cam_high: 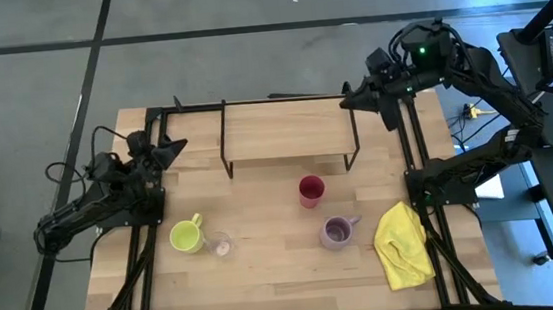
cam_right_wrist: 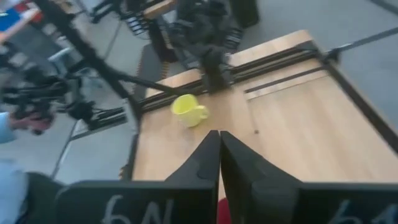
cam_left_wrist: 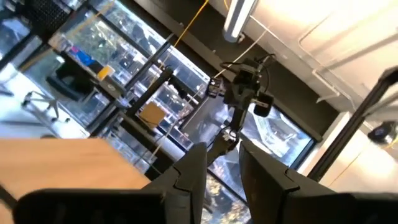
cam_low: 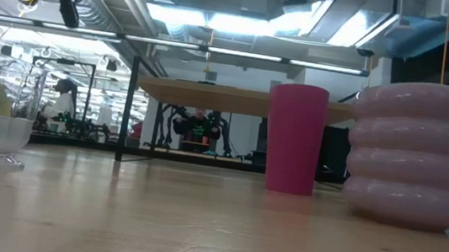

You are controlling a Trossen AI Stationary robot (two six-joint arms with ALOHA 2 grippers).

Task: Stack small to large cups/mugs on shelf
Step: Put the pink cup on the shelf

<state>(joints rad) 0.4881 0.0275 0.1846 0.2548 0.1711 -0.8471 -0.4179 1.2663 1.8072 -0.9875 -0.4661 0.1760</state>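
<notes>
Left pincer [cam_left_wrist: 222, 171] gapes empty, right pincer [cam_right_wrist: 219, 168] pressed shut; clear glass [cam_high: 222, 245] barely discernible.

Left tool [cam_high: 173, 144] parted, empty; right tool [cam_high: 347, 93] closed, arm raised.

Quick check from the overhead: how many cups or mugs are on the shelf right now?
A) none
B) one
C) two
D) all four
A: the shelf board is bare, while the red cup, lilac mug, yellow-green mug and clear glass all stand on the tabletop in front of it.
</notes>
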